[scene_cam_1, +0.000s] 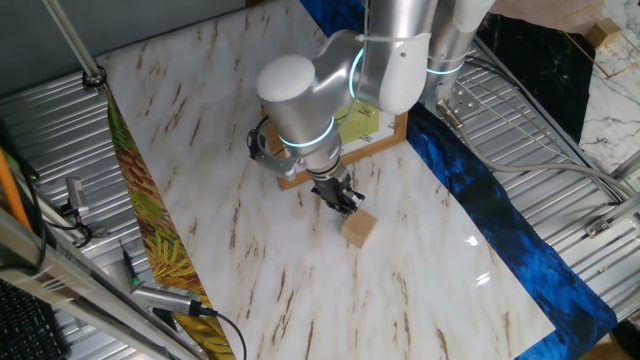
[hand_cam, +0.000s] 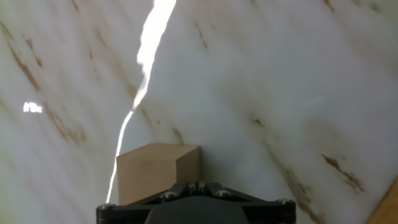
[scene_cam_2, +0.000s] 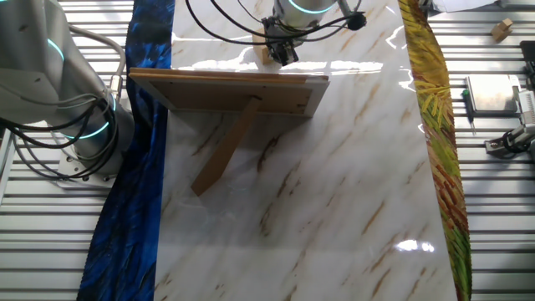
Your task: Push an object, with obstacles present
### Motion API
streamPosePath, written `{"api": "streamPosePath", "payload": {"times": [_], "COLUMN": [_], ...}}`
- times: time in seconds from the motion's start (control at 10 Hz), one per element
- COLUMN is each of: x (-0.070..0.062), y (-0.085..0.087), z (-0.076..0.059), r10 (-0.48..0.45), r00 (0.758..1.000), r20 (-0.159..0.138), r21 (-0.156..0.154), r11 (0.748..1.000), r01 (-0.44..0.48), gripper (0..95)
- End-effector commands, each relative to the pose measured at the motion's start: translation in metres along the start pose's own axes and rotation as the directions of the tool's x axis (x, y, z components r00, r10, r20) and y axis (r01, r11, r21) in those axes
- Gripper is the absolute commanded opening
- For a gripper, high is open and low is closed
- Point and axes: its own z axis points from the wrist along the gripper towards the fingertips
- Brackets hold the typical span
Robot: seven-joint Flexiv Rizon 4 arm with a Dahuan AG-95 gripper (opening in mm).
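Observation:
The small tan wooden cube (scene_cam_1: 358, 229) lies on the white marble table, just in front of the picture frame. It also shows in the other fixed view (scene_cam_2: 265, 55) and low in the hand view (hand_cam: 155, 171). My gripper (scene_cam_1: 345, 200) is shut and empty, its tips right against the cube's side on the frame side; it also shows in the other fixed view (scene_cam_2: 282, 52) and in the hand view (hand_cam: 196, 186). The brown wooden picture frame (scene_cam_1: 378, 132) with its yellow-green sheet stands behind my arm and is mostly hidden by it; the other fixed view shows its back (scene_cam_2: 230, 92).
The frame's wooden prop leg (scene_cam_2: 226, 155) stretches over the table behind it. A blue cloth (scene_cam_1: 510, 230) lines one table edge and a yellow-green leafy cloth (scene_cam_1: 150, 230) the other. Metal racks with cables and small tools lie beyond both cloths.

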Motion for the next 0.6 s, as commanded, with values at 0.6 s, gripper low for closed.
{"api": "streamPosePath", "payload": {"times": [0.6], "x": [-0.017], "y": [0.015], "z": [0.004], "r10": [0.028], "r00": [1.000], "r20": [0.005], "r21": [-0.001], "r11": [1.000], "r01": [-0.028], "gripper": [0.0]}}
